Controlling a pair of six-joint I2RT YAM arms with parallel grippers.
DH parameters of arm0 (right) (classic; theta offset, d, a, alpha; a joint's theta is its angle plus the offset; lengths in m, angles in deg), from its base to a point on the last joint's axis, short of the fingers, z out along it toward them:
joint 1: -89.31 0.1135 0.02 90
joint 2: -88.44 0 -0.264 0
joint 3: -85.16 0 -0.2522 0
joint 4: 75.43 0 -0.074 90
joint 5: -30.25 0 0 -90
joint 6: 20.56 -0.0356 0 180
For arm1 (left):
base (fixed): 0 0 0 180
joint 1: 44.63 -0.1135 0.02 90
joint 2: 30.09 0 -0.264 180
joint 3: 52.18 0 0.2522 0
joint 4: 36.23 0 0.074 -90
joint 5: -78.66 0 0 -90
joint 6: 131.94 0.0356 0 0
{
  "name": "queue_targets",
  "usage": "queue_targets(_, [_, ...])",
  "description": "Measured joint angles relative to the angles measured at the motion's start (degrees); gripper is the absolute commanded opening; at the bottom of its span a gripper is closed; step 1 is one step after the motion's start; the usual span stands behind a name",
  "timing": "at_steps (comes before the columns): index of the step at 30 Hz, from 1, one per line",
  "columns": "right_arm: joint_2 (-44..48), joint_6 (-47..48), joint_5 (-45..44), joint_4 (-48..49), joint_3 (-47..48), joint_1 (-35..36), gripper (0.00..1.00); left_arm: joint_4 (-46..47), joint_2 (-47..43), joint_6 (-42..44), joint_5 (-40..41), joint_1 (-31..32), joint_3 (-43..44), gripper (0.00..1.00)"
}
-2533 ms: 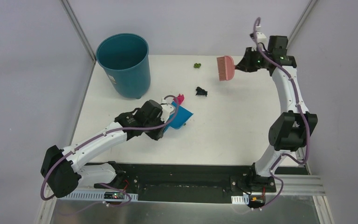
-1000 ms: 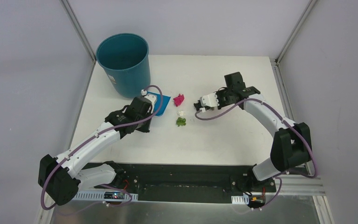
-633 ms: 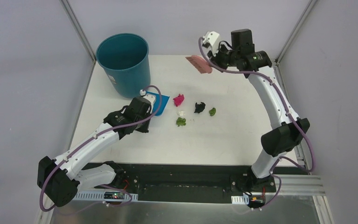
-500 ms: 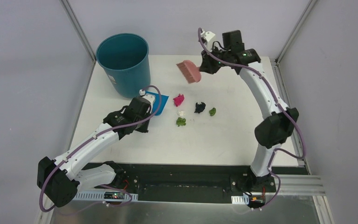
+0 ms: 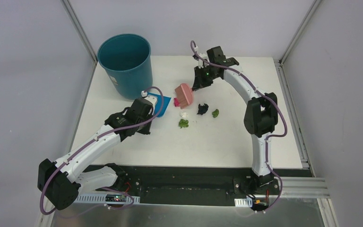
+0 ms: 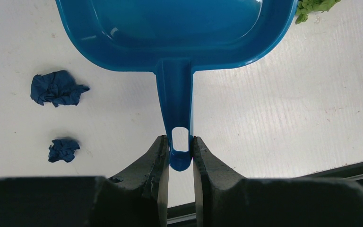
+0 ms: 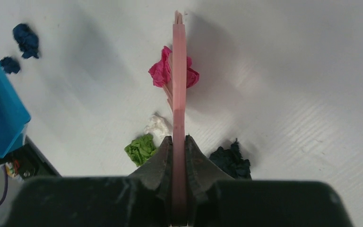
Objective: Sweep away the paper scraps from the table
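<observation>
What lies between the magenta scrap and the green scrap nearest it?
A small white scrap; the right wrist view shows it best, the top view too.

Teal bin (image 5: 124, 64) stands far left; blue dustpan (image 6: 175, 33) lies near it; pink brush (image 5: 184, 96), seemingly tilted, near the dustpan.

My white rectangular tabletop (image 5: 227, 137) carries: teal round plastic bin (image 5: 125, 64) at 10 o'clock; small crumpled paper wads (image 5: 183, 123) at centre; blue plastic dustpan (image 5: 163, 105) at their 9 o'clock.
</observation>
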Motion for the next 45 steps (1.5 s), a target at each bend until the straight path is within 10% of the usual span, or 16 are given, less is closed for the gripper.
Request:
queue_targets(12, [6.14,-6.14,-12.15,1.9,-4.61,-4.24,0.0,0.0,1.36,0.96,-0.7,0.0,0.0,0.0])
queue_targets(45, [20.22,-5.44,5.73,-9.46,-30.88,-4.57,0.0,-3.78,12.22,2.93,-10.86,3.28,6.86,0.0])
